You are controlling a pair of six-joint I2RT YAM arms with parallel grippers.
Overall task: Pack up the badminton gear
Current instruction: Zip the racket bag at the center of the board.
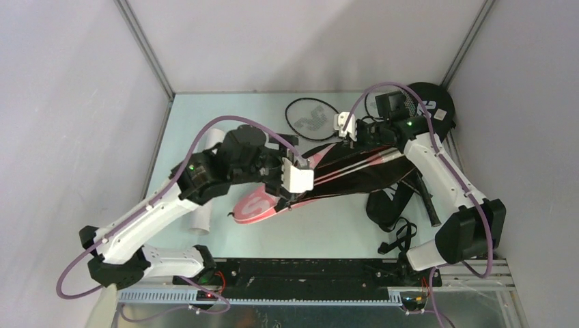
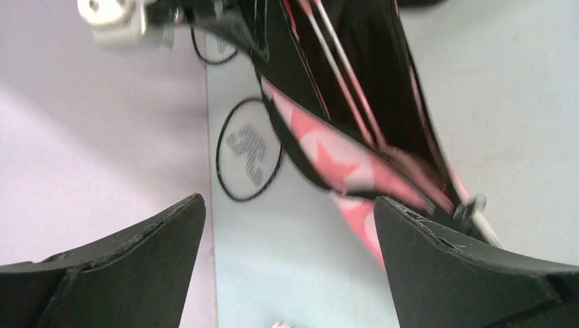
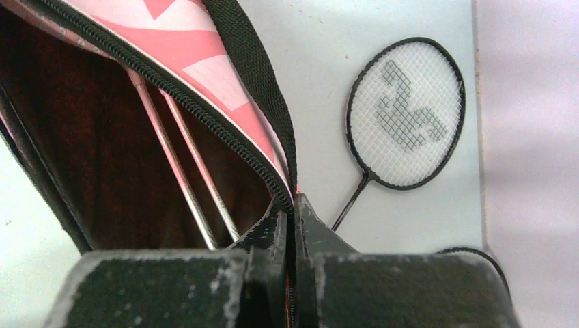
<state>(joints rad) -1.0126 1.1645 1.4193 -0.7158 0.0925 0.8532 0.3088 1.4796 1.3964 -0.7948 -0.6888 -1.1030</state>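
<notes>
the white-and-black left arm [image 1: 147, 215] stretched forward toward mid-table, its black two-finger left gripper [image 2: 288, 205] spread wide; the matching right arm [image 1: 440, 164] bent inward, right gripper [image 3: 295, 205] pinched tight.

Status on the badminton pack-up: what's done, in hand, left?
Done: two racket shafts lie inside the unzipped pink bag. In hand: the right gripper is shut on its zipper edge; the left gripper is open, empty. Left: a black racket and the white tube lie out on the table, the black bag too.
</notes>
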